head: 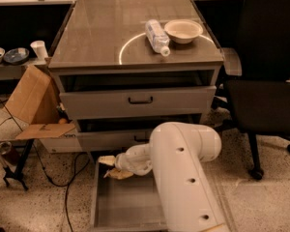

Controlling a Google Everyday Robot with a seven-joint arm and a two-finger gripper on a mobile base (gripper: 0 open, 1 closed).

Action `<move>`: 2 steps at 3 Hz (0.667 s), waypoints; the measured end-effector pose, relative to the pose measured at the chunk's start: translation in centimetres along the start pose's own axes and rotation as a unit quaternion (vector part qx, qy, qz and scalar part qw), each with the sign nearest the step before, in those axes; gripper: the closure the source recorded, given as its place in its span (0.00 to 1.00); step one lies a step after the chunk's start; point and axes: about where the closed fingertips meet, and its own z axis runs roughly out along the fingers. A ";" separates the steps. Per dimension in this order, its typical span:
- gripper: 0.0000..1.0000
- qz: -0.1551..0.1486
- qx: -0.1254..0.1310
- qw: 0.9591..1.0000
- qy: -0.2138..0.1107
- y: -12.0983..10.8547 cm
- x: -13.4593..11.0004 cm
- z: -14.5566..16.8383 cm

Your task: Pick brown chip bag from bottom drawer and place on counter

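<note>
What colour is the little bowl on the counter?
The bowl is cream, camera view; the gripper is over the bottom drawer.

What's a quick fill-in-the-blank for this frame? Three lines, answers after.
1. On the counter, the bottle lies next to a ____.
2. The end effector is down at the back of the bottom drawer, which is ____.
3. Next to the counter stands a black office ____.
Answers: bowl; open; chair.
</note>
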 end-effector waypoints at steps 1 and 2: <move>0.08 -0.012 0.037 0.999 0.013 0.4 -0.1 3.1; 0.31 -0.015 0.057 0.998 0.027 0.1 0.1 4.8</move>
